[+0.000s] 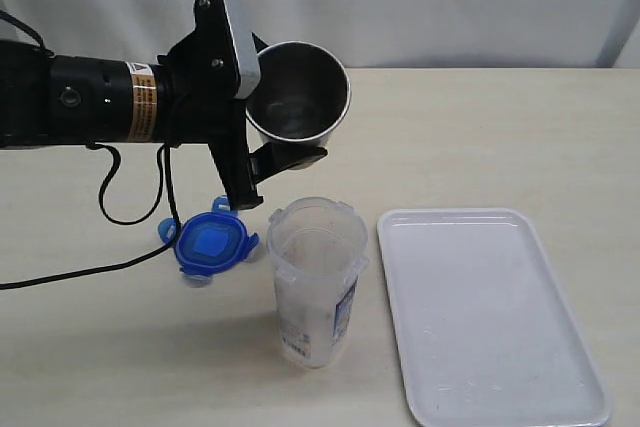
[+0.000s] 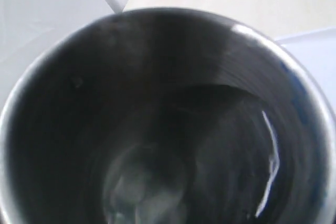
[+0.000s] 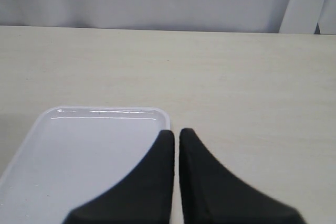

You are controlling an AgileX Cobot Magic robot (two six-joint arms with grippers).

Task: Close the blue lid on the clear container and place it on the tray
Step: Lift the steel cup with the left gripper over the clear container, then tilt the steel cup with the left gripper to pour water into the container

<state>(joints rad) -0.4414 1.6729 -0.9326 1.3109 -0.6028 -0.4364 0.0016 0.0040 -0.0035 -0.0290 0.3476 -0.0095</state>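
The left end effector [image 1: 286, 115] is spread wide and clamped on a steel cup [image 1: 300, 97], one black finger against its upper wall and one black finger beneath it. The cup is held off the desk [image 1: 480, 137] and tipped, so that its round mouth and dull, streaked metal interior are seen; the left wrist view is filled by that dark interior [image 2: 168, 129].

Directly beneath this end effector, on the arm's side, the blue lid [image 1: 213, 242] lies flat on the desk. It is a rounded square of glossy plastic with a lighter blue centre, and its snap flaps are splayed outward. Below the cup and just beside the lid, apart from it, the clear container [image 1: 315, 282] stands upright with its long axis vertical and its open mouth upward. Its walls are translucent, with a printed label low on the side.

Farther out, past the container, the tray [image 1: 490, 317] lies flat. It is smooth white plastic with rounded corners and a low rim.

The right end effector [image 3: 176, 135] is seen closed, its black tapered fingers pressed together and nothing between them. The tray [image 3: 79, 171] lies beneath and ahead of it, to one side.
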